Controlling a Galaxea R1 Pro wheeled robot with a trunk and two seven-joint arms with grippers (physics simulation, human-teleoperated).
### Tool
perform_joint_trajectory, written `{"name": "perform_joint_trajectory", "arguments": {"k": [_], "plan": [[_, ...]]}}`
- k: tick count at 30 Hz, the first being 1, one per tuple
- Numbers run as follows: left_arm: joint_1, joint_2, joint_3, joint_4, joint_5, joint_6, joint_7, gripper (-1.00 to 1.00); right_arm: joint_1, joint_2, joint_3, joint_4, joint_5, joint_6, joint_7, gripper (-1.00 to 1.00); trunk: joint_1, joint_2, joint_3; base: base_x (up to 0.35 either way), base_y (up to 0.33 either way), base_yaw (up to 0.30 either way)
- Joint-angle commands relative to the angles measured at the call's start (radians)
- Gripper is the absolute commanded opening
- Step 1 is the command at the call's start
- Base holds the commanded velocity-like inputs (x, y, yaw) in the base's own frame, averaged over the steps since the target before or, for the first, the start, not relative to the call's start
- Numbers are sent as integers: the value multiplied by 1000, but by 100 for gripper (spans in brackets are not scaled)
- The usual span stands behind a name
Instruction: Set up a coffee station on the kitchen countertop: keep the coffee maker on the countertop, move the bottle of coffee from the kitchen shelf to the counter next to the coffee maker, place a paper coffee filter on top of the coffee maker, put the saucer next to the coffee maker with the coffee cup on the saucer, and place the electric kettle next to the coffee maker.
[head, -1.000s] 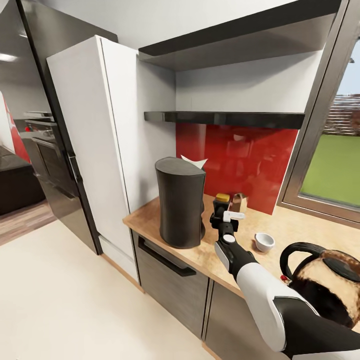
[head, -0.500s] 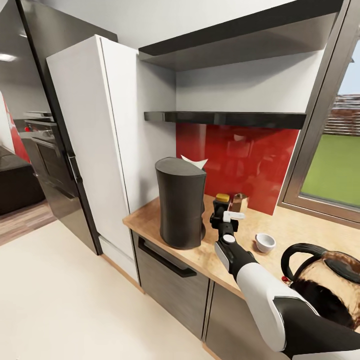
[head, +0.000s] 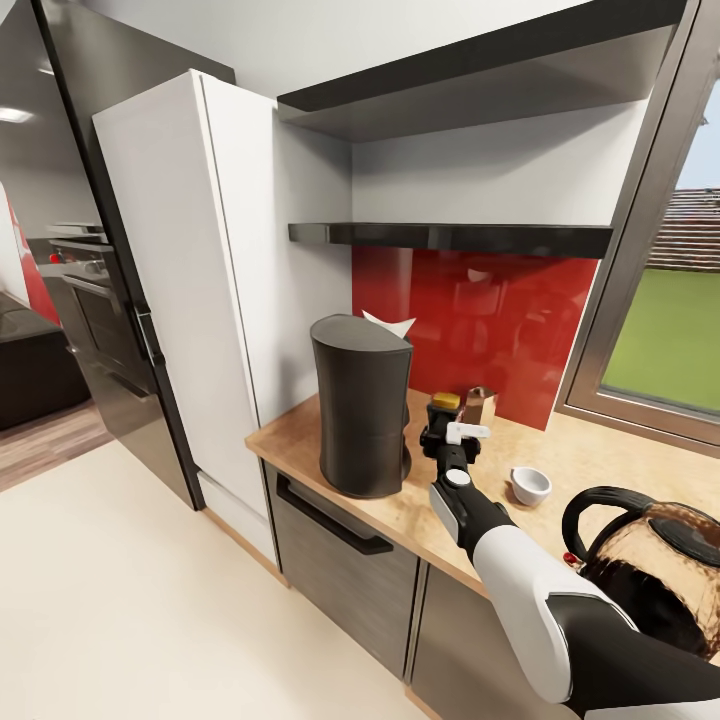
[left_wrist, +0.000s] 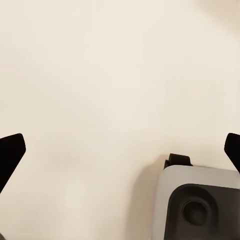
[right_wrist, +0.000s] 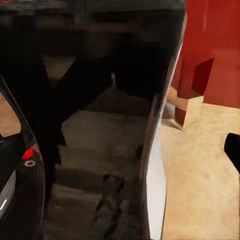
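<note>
Head view: coffee maker (head: 362, 405) stands on the wooden desk (head: 590, 450) near its left end, next to a tall white cabinet (head: 190, 290). White paper filter (head: 390, 324) pokes up behind the maker's top; can't tell if it rests on it. Right arm reaches fwd over the desk, w/ the right gripper (head: 441, 430) just right of the maker, around a dark bottle (head: 442, 415) w/ a yellow cap. Gripper looks wrapped round the bottle, but whether it's squeezing or loose I can't tell. A second small brown jar (head: 480, 403) sits just behind, near the red backsplash (head: 500, 310). White cup (head: 529, 484) sits on the desk to the right, apart from the bottle. Kettle (head: 650, 570), dark w/ a loop handle, is close to the camera at lower right; can't tell what it rests on. Black shelf (head: 450, 236) hangs above the backsplash; window (head: 670, 330) at right; dark fridge (head: 90, 230) at left.

Right wrist view: a dark glossy surface close up, w/ desk and backsplash beyond; a fingertip (right_wrist: 232, 150) at each side edge.

Left wrist view: left gripper (left_wrist: 120, 150) spread wide, fingertips at both edges, over pale floor (left_wrist: 100, 75); part of the robot base (left_wrist: 200, 200) below.
</note>
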Motion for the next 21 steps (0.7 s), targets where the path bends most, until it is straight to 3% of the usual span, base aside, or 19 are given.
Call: {"name": "perform_joint_trajectory", "arguments": {"k": [1, 21], "plan": [[-1, 0, 4, 1, -5, -4, 1, 100, -1, 1, -8, 1, 10, -3, -1, 100, 0, -1, -2, 0, 0, 0], [-1, -1, 4, 1, -5, -4, 2, 100, -1, 1, -8, 1, 10, -3, 0, 100, 0, -1, -2, 0, 0, 0]]}}
